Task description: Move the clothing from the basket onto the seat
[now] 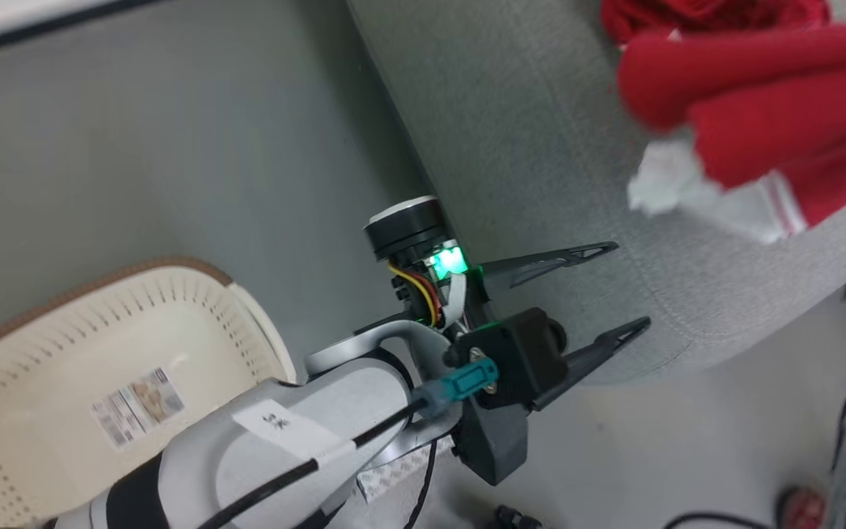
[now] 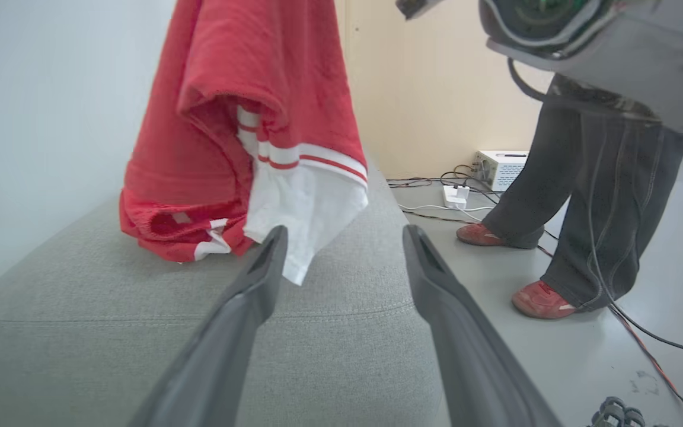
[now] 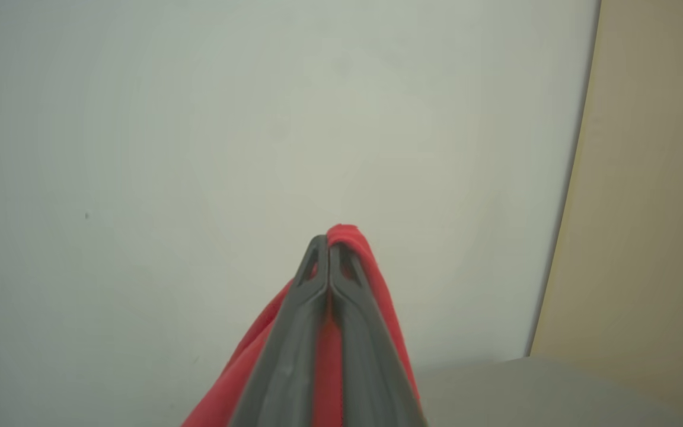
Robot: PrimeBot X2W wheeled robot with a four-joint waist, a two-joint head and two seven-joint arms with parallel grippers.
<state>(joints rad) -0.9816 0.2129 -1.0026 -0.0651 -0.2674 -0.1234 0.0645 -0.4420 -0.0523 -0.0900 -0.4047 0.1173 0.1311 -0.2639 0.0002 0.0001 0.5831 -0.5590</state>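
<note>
Pale forearm (image 1: 335,411) of the left arm, nearest the head camera, rising from 7 o'clock toward centre. At 8 o'clock, the basket (image 1: 195,308) stands on the grey floor (image 1: 173,147), a paper sticker (image 1: 136,406) showing on its bare bottom. At centre, the left claw (image 1: 630,285), fingers spread wide with nothing between them, tips over the near edge of the seat (image 1: 526,147), which runs from 12 o'clock to 4 o'clock. At 2 o'clock, the clothing (image 1: 761,88) over the seat, its white cloth part (image 1: 669,180) toward 8 o'clock of the red folds.

Left wrist view: clothing hanging from above at 11 o'clock, lower folds resting on the seat cushion; at 3 o'clock, a person's legs (image 2: 602,201) in dark trousers and red shoes (image 2: 540,299) on the floor.

Right wrist view: right claw (image 3: 328,243) at 6 o'clock, fingers pressed together, pinching a red fold of the clothing against a pale wall (image 3: 140,148).
</note>
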